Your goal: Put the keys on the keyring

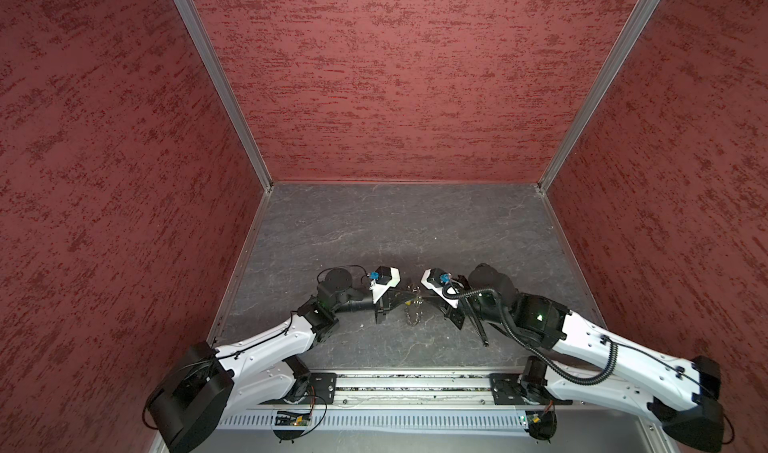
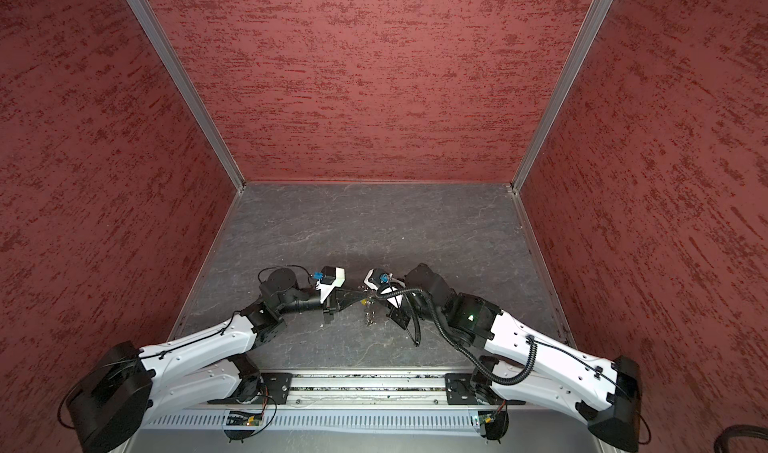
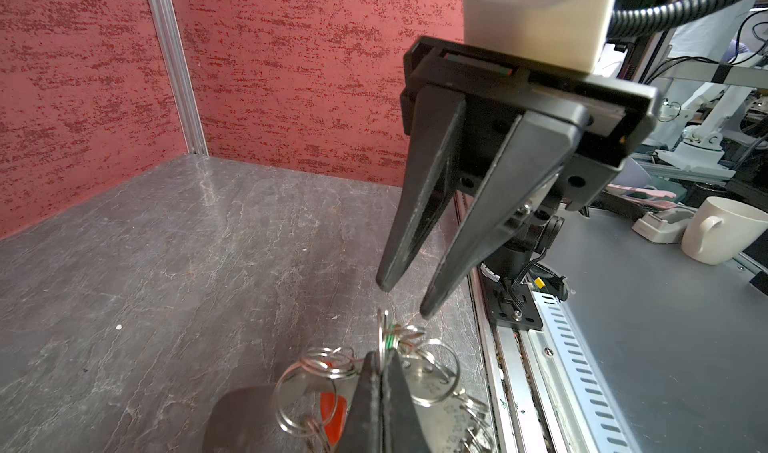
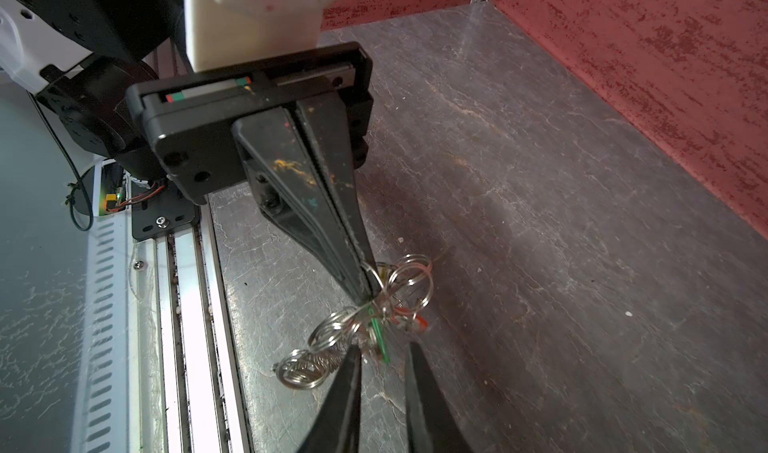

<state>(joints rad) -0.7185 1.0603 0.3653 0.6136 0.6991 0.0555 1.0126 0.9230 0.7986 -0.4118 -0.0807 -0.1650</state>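
The keyring is a tangle of small silver rings, held up off the dark table. It shows in both top views between the two grippers. My left gripper is shut on one ring of it; its closed tips show in the right wrist view. In the tangle hang a thin green strip, a red key and a yellow speck. My right gripper stands open just short of the green strip, nothing between its fingers.
A metal rail runs along the table's front edge. Red walls close in the back and both sides. A white mug stands outside, beyond the rail. A small white crumb lies on the table.
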